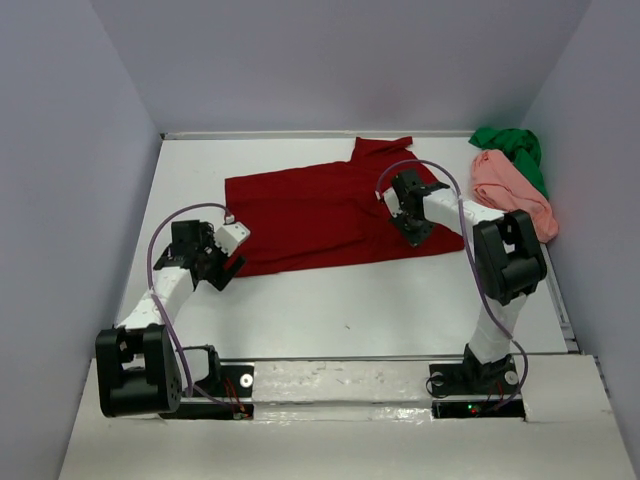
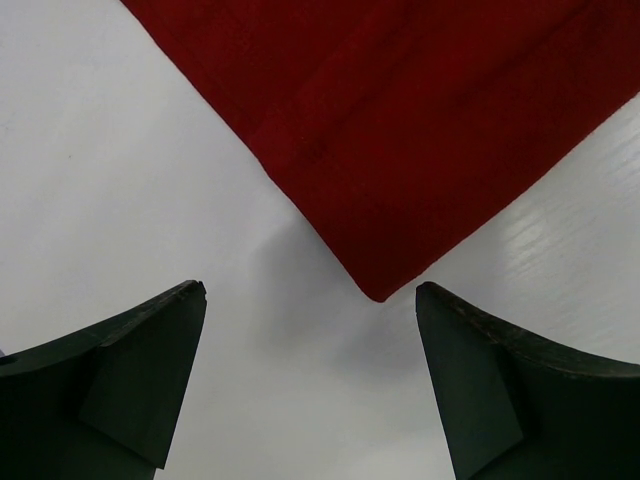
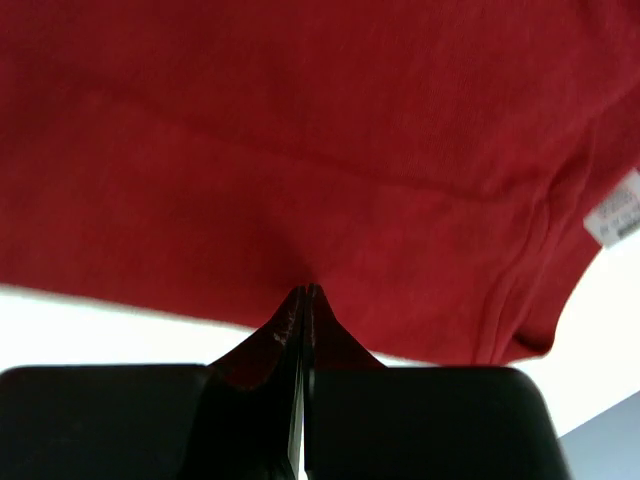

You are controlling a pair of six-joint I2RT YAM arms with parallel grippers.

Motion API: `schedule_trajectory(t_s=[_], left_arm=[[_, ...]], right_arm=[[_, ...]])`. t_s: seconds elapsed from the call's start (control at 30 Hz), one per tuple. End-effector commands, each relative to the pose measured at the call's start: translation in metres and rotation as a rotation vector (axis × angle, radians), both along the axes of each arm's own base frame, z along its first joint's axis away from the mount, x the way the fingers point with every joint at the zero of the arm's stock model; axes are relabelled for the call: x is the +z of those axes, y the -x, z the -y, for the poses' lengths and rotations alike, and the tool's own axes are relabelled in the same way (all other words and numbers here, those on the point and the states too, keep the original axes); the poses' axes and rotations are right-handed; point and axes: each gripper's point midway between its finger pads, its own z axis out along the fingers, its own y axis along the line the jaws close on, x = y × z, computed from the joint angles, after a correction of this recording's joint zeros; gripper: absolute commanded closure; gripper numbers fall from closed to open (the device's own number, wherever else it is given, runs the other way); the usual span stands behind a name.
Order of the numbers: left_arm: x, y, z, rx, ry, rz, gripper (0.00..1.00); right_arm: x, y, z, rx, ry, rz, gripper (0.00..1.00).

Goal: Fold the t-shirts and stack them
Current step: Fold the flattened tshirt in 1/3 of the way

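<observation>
The dark red t-shirt (image 1: 320, 212) lies spread flat across the middle of the table. My left gripper (image 1: 233, 262) is open, just off the shirt's near left corner (image 2: 378, 285), which lies between its fingertips, a little ahead of them; the gripper (image 2: 310, 290) holds nothing. My right gripper (image 1: 412, 226) is over the shirt's right part, its jaws shut, pinching the red cloth (image 3: 300, 180) at the tips (image 3: 306, 290). The salmon pink t-shirt (image 1: 512, 188) and the bright green t-shirt (image 1: 515, 148) lie crumpled at the far right.
White walls close in the table on the left, back and right. A white label (image 3: 615, 215) shows on the red shirt near its right edge. Bare white table (image 1: 350, 310) lies between the shirt and the arm bases.
</observation>
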Motion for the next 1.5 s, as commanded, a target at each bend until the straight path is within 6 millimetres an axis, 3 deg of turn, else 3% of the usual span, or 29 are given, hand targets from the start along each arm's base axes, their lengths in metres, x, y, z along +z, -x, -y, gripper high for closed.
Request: schedule_trajectory(t_s=[0.0, 0.23, 0.43, 0.93, 1.03, 1.1, 1.13, 1.23, 1.27, 1.33, 1.37, 1.47], left_arm=[[0.015, -0.024, 0.003, -0.016, 0.023, 0.063, 0.01], [0.023, -0.029, 0.003, -0.012, 0.024, 0.091, 0.01], [0.028, -0.029, 0.001, -0.014, 0.009, 0.109, 0.01], [0.022, -0.041, 0.018, -0.062, 0.095, 0.081, 0.01], [0.019, -0.041, 0.024, -0.093, 0.121, 0.043, 0.07], [0.014, -0.039, 0.027, -0.111, 0.131, 0.005, 0.18], [0.011, -0.039, 0.027, -0.111, 0.133, -0.007, 0.18], [0.006, -0.039, 0.03, -0.132, 0.149, -0.05, 0.39], [0.001, -0.038, 0.031, -0.132, 0.153, -0.074, 0.56], [0.001, -0.04, 0.032, -0.137, 0.16, -0.088, 0.76], [0.002, -0.041, 0.033, -0.143, 0.166, -0.094, 0.92], [0.004, -0.041, 0.037, -0.172, 0.178, -0.109, 1.0]], right_arm=[[-0.001, -0.025, 0.004, -0.059, 0.019, 0.033, 1.0], [-0.017, -0.026, 0.014, -0.082, 0.046, -0.006, 1.0], [-0.031, -0.014, 0.019, -0.089, 0.077, -0.059, 1.0], [-0.03, -0.008, 0.023, -0.091, 0.094, -0.074, 1.0], [-0.03, -0.008, 0.025, -0.091, 0.104, -0.072, 1.0], [-0.031, -0.007, 0.026, -0.09, 0.108, -0.076, 1.0], [-0.031, -0.007, 0.026, -0.09, 0.109, -0.076, 1.0], [-0.031, -0.007, 0.026, -0.092, 0.109, -0.077, 1.0], [-0.031, -0.008, 0.026, -0.093, 0.11, -0.076, 1.0], [-0.031, -0.008, 0.026, -0.094, 0.111, -0.076, 1.0], [-0.03, -0.008, 0.027, -0.093, 0.115, -0.073, 1.0], [-0.031, -0.008, 0.027, -0.095, 0.119, -0.075, 1.0]])
